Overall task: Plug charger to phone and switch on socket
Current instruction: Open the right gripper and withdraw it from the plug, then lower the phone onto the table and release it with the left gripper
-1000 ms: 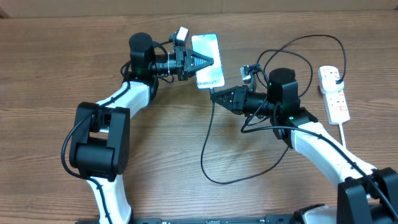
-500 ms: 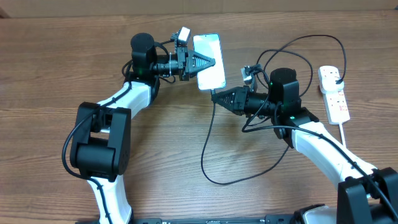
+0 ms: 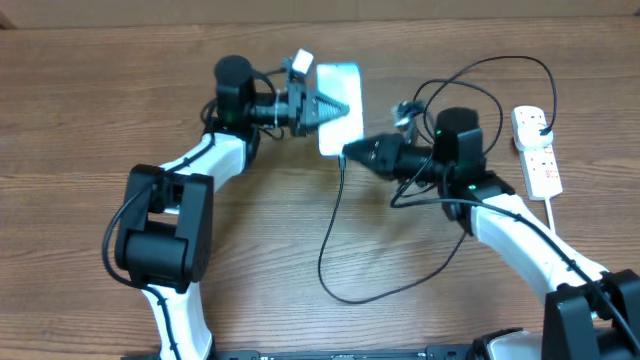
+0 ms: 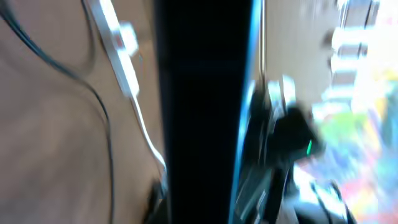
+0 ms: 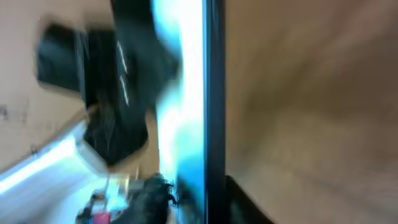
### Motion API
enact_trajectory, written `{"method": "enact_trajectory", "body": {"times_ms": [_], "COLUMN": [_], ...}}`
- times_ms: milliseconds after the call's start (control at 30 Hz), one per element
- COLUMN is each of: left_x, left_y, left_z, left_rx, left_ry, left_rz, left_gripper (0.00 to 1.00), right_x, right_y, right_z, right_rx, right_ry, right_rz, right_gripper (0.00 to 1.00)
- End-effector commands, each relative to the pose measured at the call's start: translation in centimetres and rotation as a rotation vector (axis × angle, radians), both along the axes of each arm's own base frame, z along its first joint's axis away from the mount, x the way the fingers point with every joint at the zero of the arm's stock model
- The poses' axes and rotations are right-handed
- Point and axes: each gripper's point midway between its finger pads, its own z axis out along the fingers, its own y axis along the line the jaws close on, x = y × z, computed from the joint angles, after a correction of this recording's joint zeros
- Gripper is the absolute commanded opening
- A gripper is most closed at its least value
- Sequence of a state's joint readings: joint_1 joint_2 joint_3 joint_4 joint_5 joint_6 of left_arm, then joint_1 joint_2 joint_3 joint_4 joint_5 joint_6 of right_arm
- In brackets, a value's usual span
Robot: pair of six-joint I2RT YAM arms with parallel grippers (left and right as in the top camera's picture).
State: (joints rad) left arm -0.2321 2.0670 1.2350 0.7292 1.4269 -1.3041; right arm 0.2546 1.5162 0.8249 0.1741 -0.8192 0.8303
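My left gripper (image 3: 332,104) is shut on the phone (image 3: 342,125), whose bright screen is blurred, and holds it above the table at the back centre. My right gripper (image 3: 349,152) is letting go of the tip end of the black charger cable (image 3: 330,235), right at the phone's lower edge. Whether the tip touches the phone is hidden. The cable loops over the table to a black plug (image 3: 541,124) in the white socket strip (image 3: 537,152) at the right. In the left wrist view the phone's dark edge (image 4: 199,112) fills the middle. The right wrist view shows its blue-lit screen (image 5: 183,118).
The socket strip's white cord (image 3: 552,212) runs toward the front right. The left wrist view shows the strip (image 4: 118,43) and cable (image 4: 102,118) beyond the phone. The cable's big loop (image 3: 400,285) lies on the wooden table between the arms.
My left gripper has shifted the phone a little right and turned it, now blurred by motion. My right gripper has moved slightly up, letting go of the cable tip at the phone's lower edge.
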Motion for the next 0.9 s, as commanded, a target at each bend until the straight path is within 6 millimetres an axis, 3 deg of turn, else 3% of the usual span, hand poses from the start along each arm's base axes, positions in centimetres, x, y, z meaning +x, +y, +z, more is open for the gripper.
{"method": "enact_trajectory", "body": {"times_ms": [0, 200, 333, 667, 867], "left_x": [-4.0, -2.7, -1.8, 1.0, 2.2], "left_y": [-1.1, 0.2, 1.5, 3.7, 3.9], "left_z": [-0.3, -0.3, -0.3, -0.8, -4.6], "left_rx": [-0.018, -0.016, -0.016, -0.003, 0.092], "left_ry": [-0.011, -0.016, -0.016, -0.033, 0.032], "left_rz": [-0.194, -0.138, -0.105, 0.036, 0.154], "left_gripper": [0.04, 0.04, 0.04, 0.04, 0.04], "right_x": [1.9, 0.2, -1.0, -3.3, -4.7], "right_y": [-1.2, -0.5, -0.9, -3.4, -3.8], "right_z": [1.4, 1.2, 0.9, 3.7, 3.6], "right_rx": [-0.029, -0.02, -0.076, -0.139, -0.168], "right_ry": [-0.095, -0.089, -0.111, -0.204, -0.179], "right_rz": [-0.049, 0.047, 0.077, 0.071, 0.078], "right_gripper": [0.42, 0.64, 0.72, 0.79, 0.8]}}
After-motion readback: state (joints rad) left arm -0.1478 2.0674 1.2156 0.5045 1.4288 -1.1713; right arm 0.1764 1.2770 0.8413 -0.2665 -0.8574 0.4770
